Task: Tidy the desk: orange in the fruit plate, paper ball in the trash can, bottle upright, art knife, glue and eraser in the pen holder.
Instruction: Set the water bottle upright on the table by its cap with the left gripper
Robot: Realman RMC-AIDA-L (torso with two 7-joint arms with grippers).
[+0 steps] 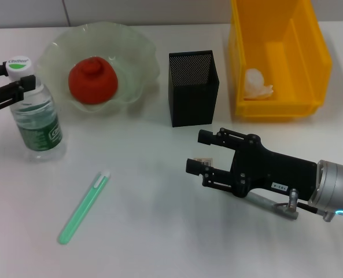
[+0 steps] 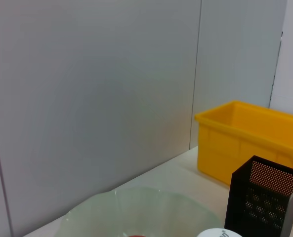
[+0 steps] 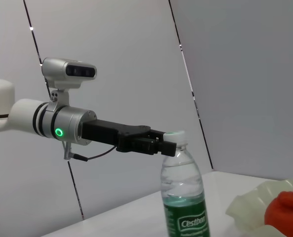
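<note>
The right gripper [image 1: 201,152], black with a silver wrist, hovered low over the white tabletop [image 1: 159,231] at four o'clock, its fingers apart above a small tan item too small to identify. At eight o'clock lay a green art knife [image 1: 83,207]. The left gripper [image 1: 12,87] was clamped on the neck of the upright clear plastic bottle [image 1: 38,119] at nine o'clock. The reddish orange [image 1: 92,80] sat in the translucent fruit plate [image 1: 133,58] at eleven, beside the black mesh pen holder [image 1: 194,87]. A white paper ball [image 1: 257,84] rested in the yellow bin [image 1: 278,55] at one. Grey wall panels [image 2: 97,98] stood behind.
</note>
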